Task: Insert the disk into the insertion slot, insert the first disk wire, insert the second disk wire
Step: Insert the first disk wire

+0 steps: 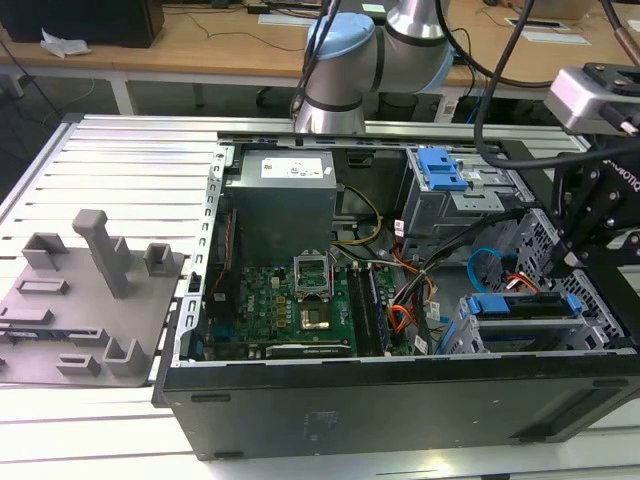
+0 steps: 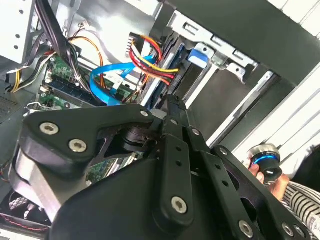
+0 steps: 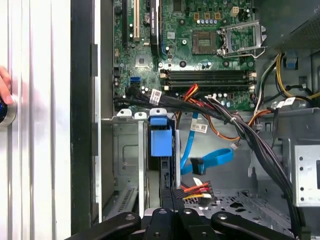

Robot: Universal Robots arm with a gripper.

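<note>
One matte black gripper (image 3: 174, 197), shut near flat-plugged red-yellow disk wire (image 3: 197, 187), beside blue-framed disk (image 3: 161, 144).

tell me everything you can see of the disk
The disk is a flat silver drive in a bright blue plastic carrier, standing on edge inside the insertion slot, the perforated metal cage at the exterior view's right. In the first wrist view a red-yellow-black wire bundle ends near it; contact is hidden.

One disk (image 1: 520, 307), one insertion slot (image 1: 452, 338), one motherboard (image 1: 290, 300), one arm (image 1: 370, 60).
</note>
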